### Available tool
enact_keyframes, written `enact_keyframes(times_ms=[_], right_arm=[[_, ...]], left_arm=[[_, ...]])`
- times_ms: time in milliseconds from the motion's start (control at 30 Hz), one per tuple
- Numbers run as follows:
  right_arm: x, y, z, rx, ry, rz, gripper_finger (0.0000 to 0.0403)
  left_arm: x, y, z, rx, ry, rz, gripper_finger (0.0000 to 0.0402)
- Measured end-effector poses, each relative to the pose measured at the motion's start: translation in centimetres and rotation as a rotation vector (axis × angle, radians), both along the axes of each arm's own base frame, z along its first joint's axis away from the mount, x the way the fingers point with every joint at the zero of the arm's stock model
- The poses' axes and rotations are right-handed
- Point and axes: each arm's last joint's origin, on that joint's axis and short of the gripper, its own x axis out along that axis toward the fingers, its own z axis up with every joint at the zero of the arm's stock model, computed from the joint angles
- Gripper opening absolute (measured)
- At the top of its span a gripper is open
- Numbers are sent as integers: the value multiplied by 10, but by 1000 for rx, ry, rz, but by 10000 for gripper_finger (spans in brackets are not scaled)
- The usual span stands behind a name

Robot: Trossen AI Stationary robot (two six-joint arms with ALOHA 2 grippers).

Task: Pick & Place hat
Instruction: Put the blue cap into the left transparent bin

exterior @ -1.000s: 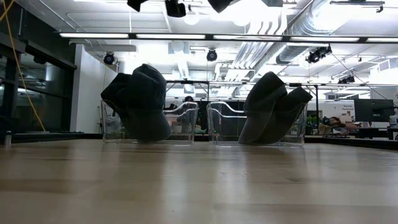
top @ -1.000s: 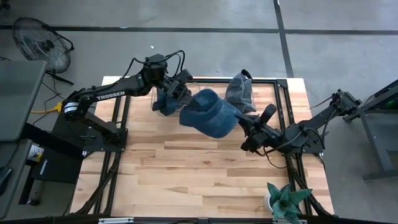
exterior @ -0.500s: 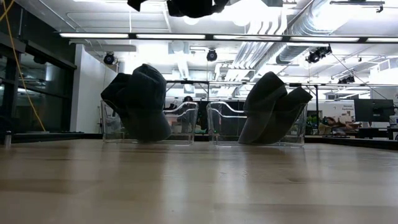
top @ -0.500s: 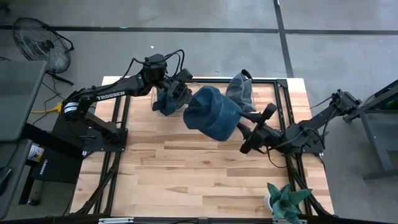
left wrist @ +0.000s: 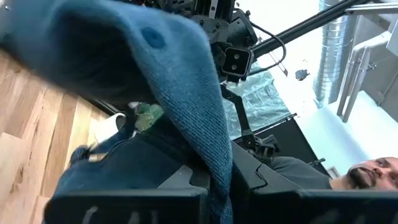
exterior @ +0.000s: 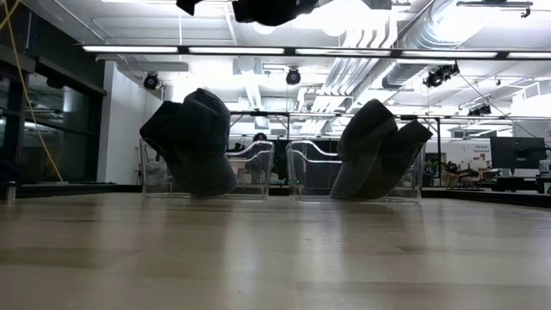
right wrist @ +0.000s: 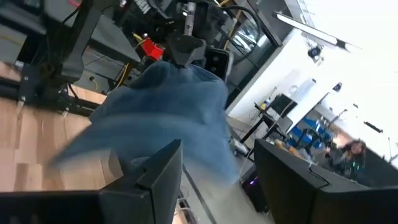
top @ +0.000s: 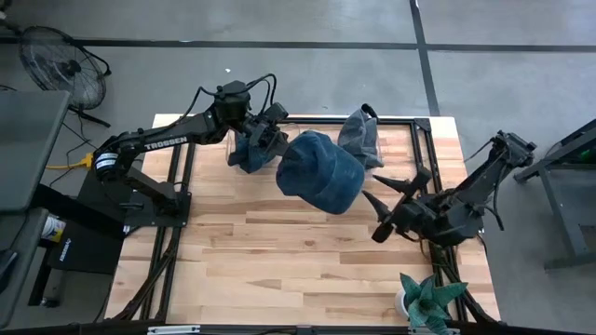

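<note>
Left hand (top: 275, 140) is clamped shut on the blue hat (top: 319, 170), which hangs above the worktop (top: 279, 251). Right hand (top: 386, 203), fingers spread and empty, sits just beside it; keep it clear.

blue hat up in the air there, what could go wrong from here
The blue hat hangs only from the shut left hand, gripped at one edge, so it might slip out and drop onto the table. The right hand stands open close beside it and could snag the fabric.
</note>
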Motion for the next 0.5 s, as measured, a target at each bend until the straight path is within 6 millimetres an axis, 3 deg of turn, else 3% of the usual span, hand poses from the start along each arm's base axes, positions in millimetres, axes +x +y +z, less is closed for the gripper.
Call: enact_keyframes(times_ms=[333, 500], right_arm=[[-24, 16, 9, 223, -145, -70, 193], [-32, 12, 17, 379, -262, -52, 194]], left_arm=[[0, 1, 0, 50, -33, 6, 13], [-7, 17, 0, 67, -41, 34, 13]])
